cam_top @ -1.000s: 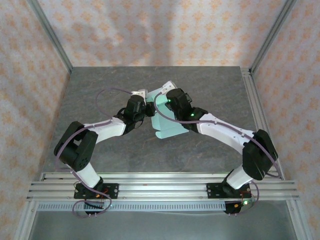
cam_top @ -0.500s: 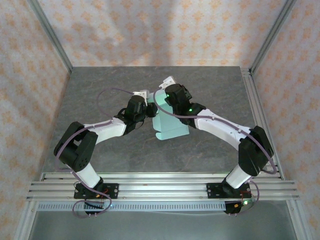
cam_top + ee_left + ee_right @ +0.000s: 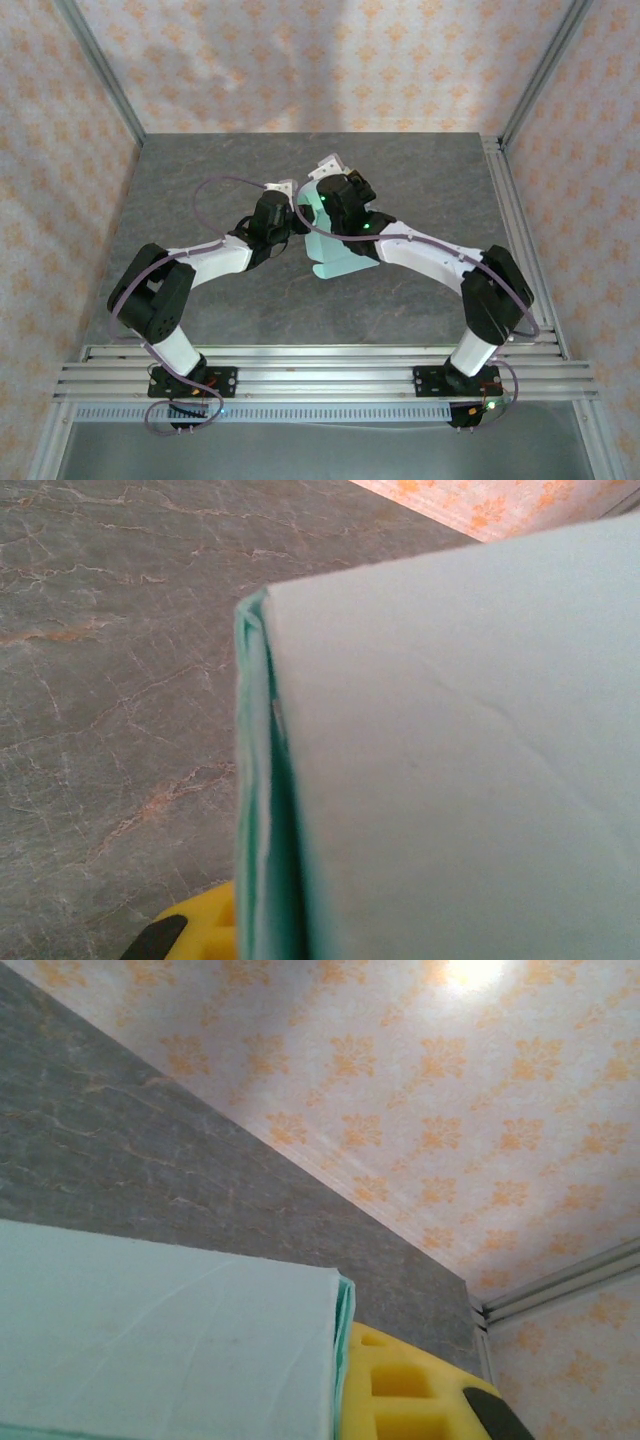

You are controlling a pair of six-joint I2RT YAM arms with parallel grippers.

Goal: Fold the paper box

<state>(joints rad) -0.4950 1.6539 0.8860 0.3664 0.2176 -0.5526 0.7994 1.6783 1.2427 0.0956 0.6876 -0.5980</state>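
Observation:
The paper box (image 3: pixel 341 257) is pale mint card, held up off the grey table between both arms near the middle. My left gripper (image 3: pixel 291 218) meets it from the left and my right gripper (image 3: pixel 322 198) from the right. In the left wrist view the folded card (image 3: pixel 450 780) rises straight from the left gripper (image 3: pixel 272 932), shut on its layered edge beside one yellow finger (image 3: pixel 200 930). The right wrist view has the card (image 3: pixel 160 1350) pressed against a yellow finger (image 3: pixel 420 1390), with the right gripper (image 3: pixel 342 1385) shut on it. The other finger of each gripper is hidden behind the card.
The grey stone-patterned table (image 3: pixel 200 200) is walled by orange-patterned panels (image 3: pixel 300 60). Metal rails (image 3: pixel 320 365) run along the near edge and another rail (image 3: pixel 515 230) along the right side. Purple cables loop off both arms.
The right gripper has turned a little and closed on the card. The right arm's elbow came in leftward. The left arm has stayed put.

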